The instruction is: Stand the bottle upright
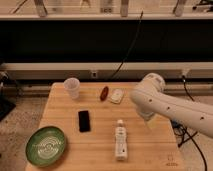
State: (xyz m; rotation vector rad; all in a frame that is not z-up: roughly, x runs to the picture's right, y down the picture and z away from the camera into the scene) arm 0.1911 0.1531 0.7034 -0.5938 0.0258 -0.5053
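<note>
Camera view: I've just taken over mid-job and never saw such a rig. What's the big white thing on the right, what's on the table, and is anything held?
There is one picture, looking down on a wooden table. The big white shape is the robot's single arm, reaching in from the right. Its pincer hangs below the arm, over the table's right side. On the table are a white bottle lying flat near the front, a black phone, a green plate at front left, a translucent cup at the back, a small red object and a small white square object beside it. The bottle is not held; it lies apart from the pincer.
</note>
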